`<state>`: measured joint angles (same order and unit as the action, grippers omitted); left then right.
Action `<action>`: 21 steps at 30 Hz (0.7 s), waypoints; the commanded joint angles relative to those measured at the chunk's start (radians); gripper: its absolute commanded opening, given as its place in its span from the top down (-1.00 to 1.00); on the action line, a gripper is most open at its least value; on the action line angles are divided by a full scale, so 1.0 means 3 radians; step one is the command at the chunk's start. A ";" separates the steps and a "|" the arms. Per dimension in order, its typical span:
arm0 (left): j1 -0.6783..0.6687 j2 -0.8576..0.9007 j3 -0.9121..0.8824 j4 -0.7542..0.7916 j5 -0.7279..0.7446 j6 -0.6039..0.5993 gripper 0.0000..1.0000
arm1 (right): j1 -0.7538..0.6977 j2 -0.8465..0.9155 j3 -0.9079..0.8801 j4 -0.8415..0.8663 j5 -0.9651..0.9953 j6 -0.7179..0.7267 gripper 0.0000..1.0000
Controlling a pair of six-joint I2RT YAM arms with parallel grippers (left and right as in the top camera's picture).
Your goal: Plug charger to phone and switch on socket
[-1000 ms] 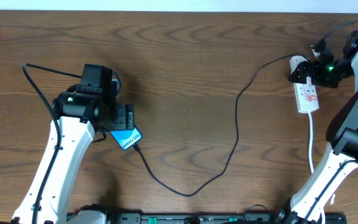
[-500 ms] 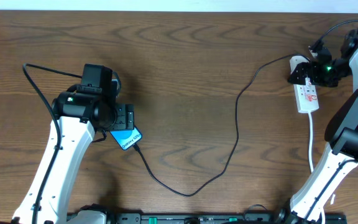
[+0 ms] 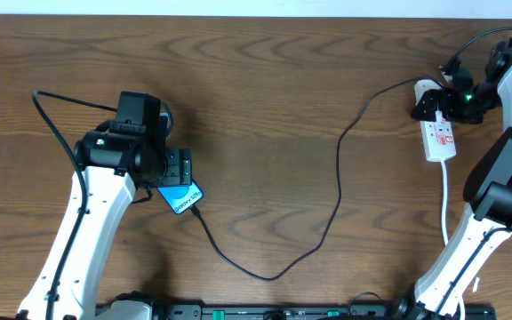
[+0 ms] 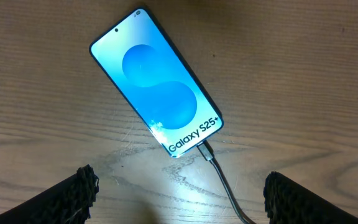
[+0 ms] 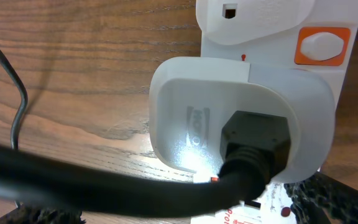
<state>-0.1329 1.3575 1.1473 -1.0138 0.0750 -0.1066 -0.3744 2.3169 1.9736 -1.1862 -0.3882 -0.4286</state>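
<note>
1. While spread wide at the far end of the socket (image 3: 440, 138), right gripper (image 3: 429, 104) nearer; long axis toward the robot.
2. Left gripper (image 4: 182, 196) wide, empty, above the phone (image 4: 157, 84); charger (image 4: 219, 177) tip at its bottom edge.
3. Orange switch (image 5: 319, 45) ahead, rightward.

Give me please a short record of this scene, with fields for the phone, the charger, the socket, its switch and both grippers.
phone: flat on the table, screen lit
charger: tip in the phone's bottom edge; cable runs across to the socket
socket: white strip at the right side, white adapter plugged in
switch: orange-framed button; on or off cannot be told
left gripper: open, above the phone, not touching it
right gripper: open, at the socket's adapter end; contact cannot be told
</note>
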 commanded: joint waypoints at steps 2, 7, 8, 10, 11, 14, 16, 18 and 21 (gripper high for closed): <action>-0.0008 -0.0039 0.0042 -0.0008 -0.0041 0.0028 -0.75 | 0.0145 0.0045 0.0086 0.0039 -0.0370 -0.0093 -0.98; -0.0008 -0.0039 0.0042 -0.0008 -0.0042 0.0028 -0.75 | 0.0145 0.0045 0.0086 0.0057 -0.0370 -0.0094 -0.98; -0.0008 -0.0039 0.0042 -0.0008 -0.0042 0.0028 -0.75 | 0.0145 0.0045 0.0086 0.0061 -0.0370 -0.0094 -0.99; -0.0008 -0.0039 0.0042 -0.0009 -0.0042 0.0028 -0.75 | 0.0145 0.0046 0.0085 0.0069 -0.0369 -0.0095 -0.99; -0.0008 -0.0039 0.0042 -0.0008 -0.0042 0.0028 -0.75 | 0.0145 0.0046 0.0084 0.0075 -0.0367 -0.0095 -0.98; -0.0008 -0.0039 0.0042 -0.0008 -0.0041 0.0028 -0.75 | 0.0145 0.0046 0.0078 0.0095 -0.0357 -0.0095 -0.98; -0.0008 -0.0039 0.0042 -0.0008 -0.0041 0.0028 -0.75 | 0.0145 0.0046 0.0069 0.0107 -0.0357 -0.0095 -0.98; -0.0008 -0.0039 0.0042 -0.0009 -0.0042 0.0028 -0.75 | 0.0145 0.0060 0.0065 0.0112 -0.0359 -0.0094 -0.98; -0.0008 -0.0039 0.0042 -0.0008 -0.0041 0.0028 -0.75 | 0.0145 0.0100 0.0065 0.0120 -0.0357 -0.0069 -0.99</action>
<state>-0.1329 1.3575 1.1469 -1.0138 0.0750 -0.1066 -0.3744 2.3169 1.9736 -1.1679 -0.3855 -0.4282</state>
